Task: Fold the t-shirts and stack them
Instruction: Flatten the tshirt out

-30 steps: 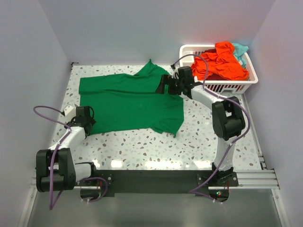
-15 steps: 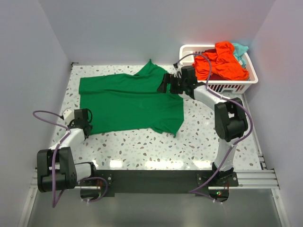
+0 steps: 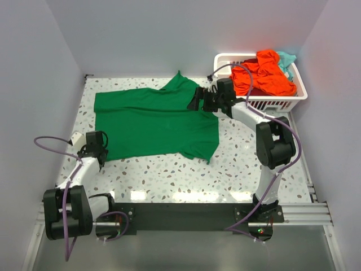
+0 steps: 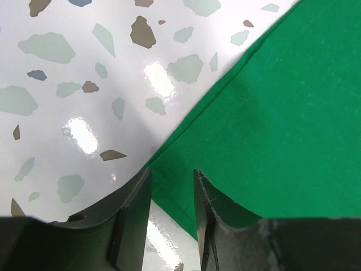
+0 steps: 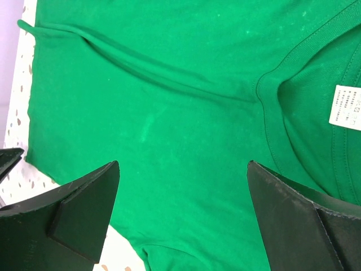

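A bright green t-shirt (image 3: 155, 121) lies spread flat on the speckled table. My left gripper (image 3: 101, 153) sits at the shirt's near-left hem corner. In the left wrist view its jaws (image 4: 172, 171) stand a narrow gap apart, and the green hem (image 4: 265, 124) lies flat on the table under them. My right gripper (image 3: 197, 100) hovers wide open over the shirt by its collar. The right wrist view shows its jaws (image 5: 183, 164) above green cloth (image 5: 169, 96), with the white neck label (image 5: 347, 107) at the right. An orange-red shirt (image 3: 265, 73) and a teal one (image 3: 286, 58) are in the basket.
The white slotted basket (image 3: 299, 93) stands at the far right corner, close behind my right arm. White walls close in the table on the left, far and right sides. Bare speckled table (image 3: 169, 175) shows in front of the shirt.
My left gripper has partly closed, staying at the shirt's near-left corner. My right gripper has barely moved. The green shirt has not moved.
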Robot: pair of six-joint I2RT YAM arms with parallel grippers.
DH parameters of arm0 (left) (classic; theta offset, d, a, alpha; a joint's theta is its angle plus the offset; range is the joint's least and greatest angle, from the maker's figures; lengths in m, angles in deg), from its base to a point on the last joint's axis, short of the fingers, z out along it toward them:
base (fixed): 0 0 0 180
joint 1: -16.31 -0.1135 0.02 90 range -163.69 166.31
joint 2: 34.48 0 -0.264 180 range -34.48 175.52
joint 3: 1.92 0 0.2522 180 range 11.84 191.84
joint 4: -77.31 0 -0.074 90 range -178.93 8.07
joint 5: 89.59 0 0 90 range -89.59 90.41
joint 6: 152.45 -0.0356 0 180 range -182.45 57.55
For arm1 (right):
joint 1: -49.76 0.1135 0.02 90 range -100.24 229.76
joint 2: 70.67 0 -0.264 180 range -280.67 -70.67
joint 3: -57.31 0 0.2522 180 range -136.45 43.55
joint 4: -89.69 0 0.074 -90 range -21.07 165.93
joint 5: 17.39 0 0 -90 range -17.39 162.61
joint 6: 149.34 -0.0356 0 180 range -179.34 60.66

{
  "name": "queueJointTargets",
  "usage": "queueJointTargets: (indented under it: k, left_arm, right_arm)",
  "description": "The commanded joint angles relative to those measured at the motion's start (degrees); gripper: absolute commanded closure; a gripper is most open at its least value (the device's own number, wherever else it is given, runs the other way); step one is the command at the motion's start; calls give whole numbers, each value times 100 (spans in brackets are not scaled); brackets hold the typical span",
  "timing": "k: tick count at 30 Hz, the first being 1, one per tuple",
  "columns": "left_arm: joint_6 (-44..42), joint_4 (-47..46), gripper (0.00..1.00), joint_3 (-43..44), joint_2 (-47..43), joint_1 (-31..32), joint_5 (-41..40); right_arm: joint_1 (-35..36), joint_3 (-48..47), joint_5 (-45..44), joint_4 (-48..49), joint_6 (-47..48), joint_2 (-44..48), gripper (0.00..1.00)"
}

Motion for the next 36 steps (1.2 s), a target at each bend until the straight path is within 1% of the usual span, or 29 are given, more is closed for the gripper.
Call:
queueJointTargets:
  k: [1,6,13,16,19,20,22,23,25,26,27,30,32,36]
  left_arm:
    - [235,157,60,-31,-142,-61,-192]
    - [217,113,59,-128,-187,-78,-174]
    - [191,-238,59,-154,305,-183,256]
    - [165,-422,61,-137,507,-236,423]
    - [138,-519,66,-111,666,-271,538]
    - [112,-580,74,-119,684,-280,564]
    - [68,-669,83,-198,675,-280,670]
    - [59,-739,87,-207,666,-280,696]
    - [-11,-818,90,-277,640,-280,775]
    - [-46,-844,97,-286,622,-280,802]
    - [-116,-862,100,-304,561,-289,828]
    - [-326,-924,100,-383,325,-280,890]
    - [-450,-1046,100,-444,140,-272,960]
    - [-661,-1187,100,-646,-518,-280,952]
  right_arm:
    - [-288,84,-239,46,-82,8,1]
    - [-323,93,-222,54,-100,-1,1]
    - [-367,172,-186,90,-100,43,1]
    - [-411,215,-186,90,-108,69,1]
    - [-420,233,-195,107,-100,78,1]
    - [-429,251,-195,107,-100,87,1]
    - [-420,260,-195,107,-100,87,1]
    - [-429,260,-195,98,-91,113,1]
    - [-420,277,-186,98,-91,122,1]
    - [-429,286,-186,116,-100,166,1]
    - [-420,303,-152,116,-91,201,1]
    - [-368,339,-72,142,-56,306,2]
    - [-306,321,-177,29,49,359,2]
    - [19,373,-510,-130,164,596,2]
